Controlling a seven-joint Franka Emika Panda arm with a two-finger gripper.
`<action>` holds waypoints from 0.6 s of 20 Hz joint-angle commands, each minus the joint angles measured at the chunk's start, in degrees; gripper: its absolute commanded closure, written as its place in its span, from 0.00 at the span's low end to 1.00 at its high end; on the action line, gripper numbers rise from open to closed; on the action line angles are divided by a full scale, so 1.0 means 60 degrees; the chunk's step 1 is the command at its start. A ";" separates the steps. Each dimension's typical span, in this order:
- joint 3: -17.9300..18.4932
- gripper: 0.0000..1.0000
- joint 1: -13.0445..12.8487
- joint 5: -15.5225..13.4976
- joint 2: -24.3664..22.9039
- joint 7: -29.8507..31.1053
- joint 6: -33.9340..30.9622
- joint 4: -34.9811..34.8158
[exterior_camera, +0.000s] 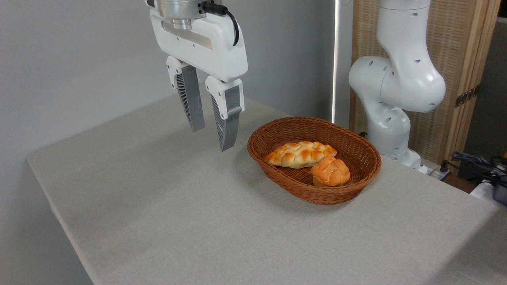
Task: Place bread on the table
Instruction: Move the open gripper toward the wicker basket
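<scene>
You are looking at a large tabletop [166, 221] covered in light grey, fabric-like material, matte and finely textured. Its left corner is rounded; the near and right edges run out of view. Only one item rests directly on the cloth: an oval brown wicker basket [317, 194], set right of centre and toward the far edge. You can see its woven wall all round and a soft shadow on the cloth at its near side and to its left. Two baked items lie inside the basket, not on the cloth. At the far right edge of the table, cables and small fittings sit just beyond the cloth; whether they touch it cannot be told.
</scene>
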State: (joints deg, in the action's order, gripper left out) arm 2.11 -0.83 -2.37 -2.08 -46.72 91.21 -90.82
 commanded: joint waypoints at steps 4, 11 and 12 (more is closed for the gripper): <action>0.0073 0.00 -0.0037 -0.0132 -0.0033 -0.0138 -0.0099 -0.0097; 0.0059 0.00 -0.0038 -0.0146 -0.0136 -0.0094 -0.0158 -0.0259; 0.0044 0.00 -0.0052 -0.0146 -0.0136 -0.0094 -0.0216 -0.0259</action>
State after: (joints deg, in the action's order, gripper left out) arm 2.10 -0.85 -2.37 -2.13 -46.74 90.97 -91.73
